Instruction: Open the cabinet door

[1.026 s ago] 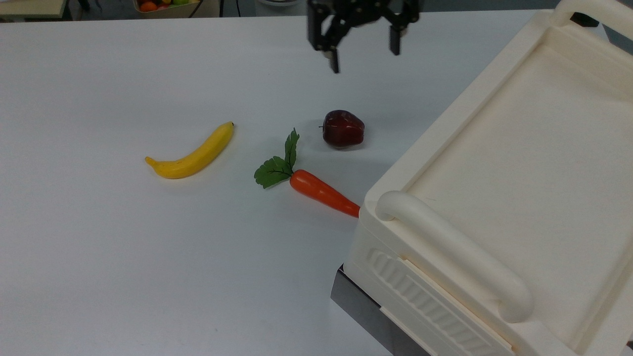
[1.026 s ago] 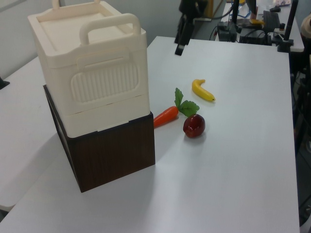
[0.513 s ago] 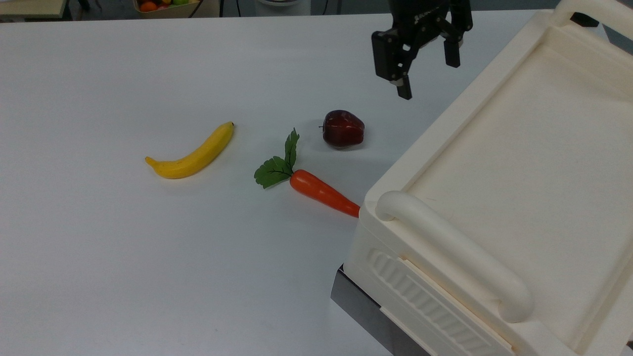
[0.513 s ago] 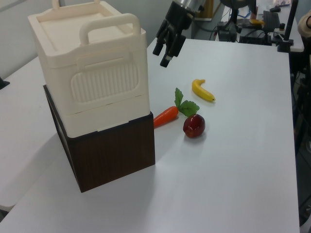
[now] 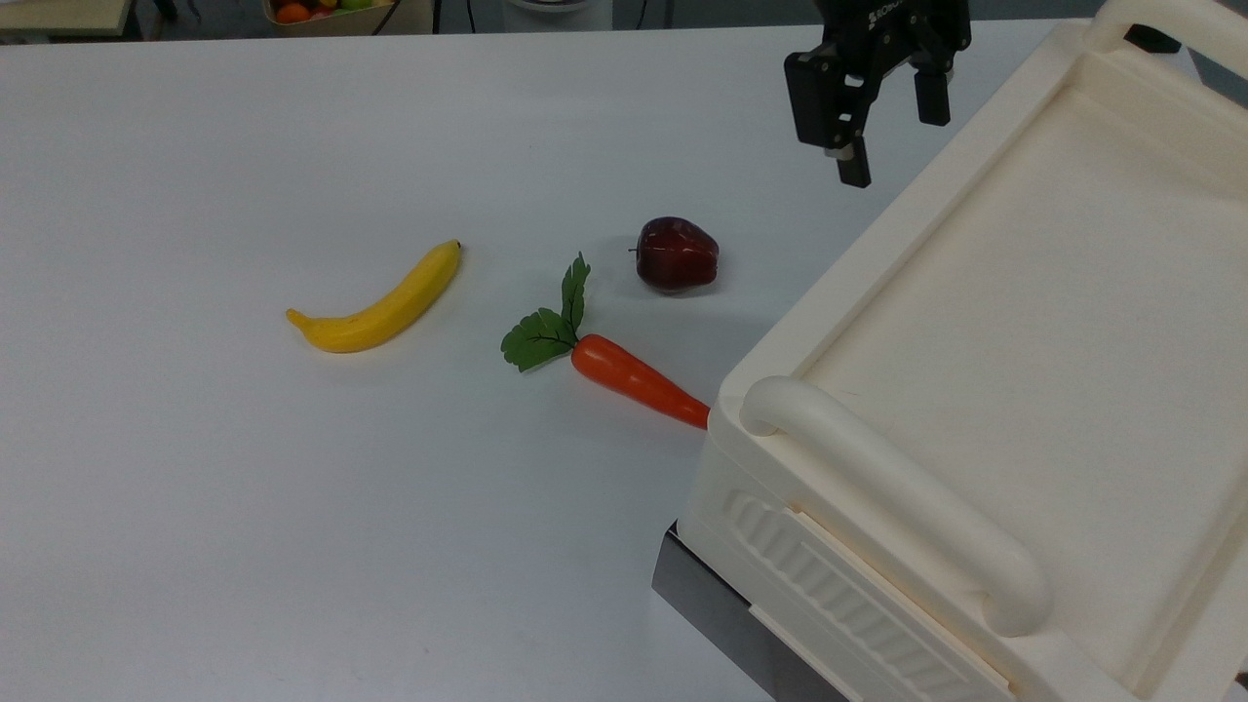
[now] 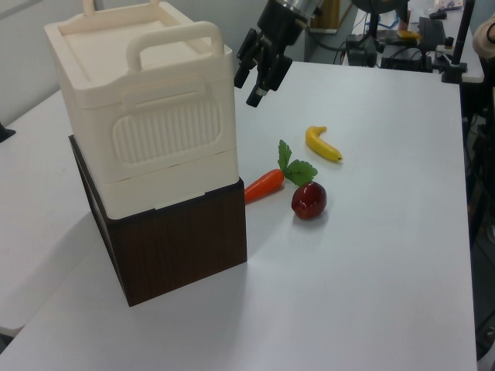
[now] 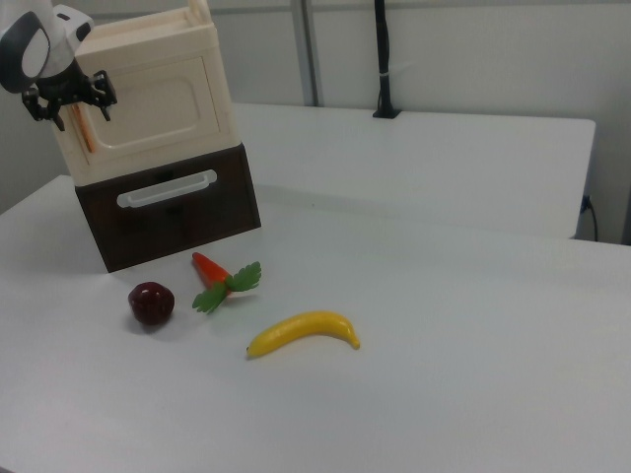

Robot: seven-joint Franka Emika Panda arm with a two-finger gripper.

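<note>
Scanning the top view from the near edge: the cabinet [image 5: 1024, 390] fills the 4 o'clock quarter, cream box on a dark base, thick tubular handle [image 5: 897, 497] along its nearest top edge, ribbed panel [image 5: 838, 595] below it. On the white worktop [image 5: 292, 536], further out: carrot [image 5: 639, 380] at centre with its tip touching or just beside the cabinet's corner, banana [image 5: 380, 302] toward 9 o'clock, dark red apple [image 5: 677, 253] just past the carrot. Farthest, at 1 o'clock, the hand [image 5: 892, 132] hangs above the worktop beside the cabinet's far corner.

Hand state: fingers spread apart, nothing between them, no contact with anything.

Task item: the cabinet door [image 7: 163, 103] faces the right view's camera, a flat cream panel with a recessed rectangle, above the dark drawer [image 7: 168, 192]. Door looks shut. Its copper bar handle [image 7: 83, 133] runs upright along the door's 9 o'clock edge in the right view.

Key relation: in the right view the hand [image 7: 67, 97] sits at the door's upper 9 o'clock corner, just beside the top of the copper bar; whether it is in front of the bar or touching it cannot be told. The bar's long axis is vertical, so judgement is that the fingers must straddle it horizontally, dropping slightly toward 6 o'clock first.

Left view: hand [image 6: 255, 73] just off the cabinet's right face, apart from it.
</note>
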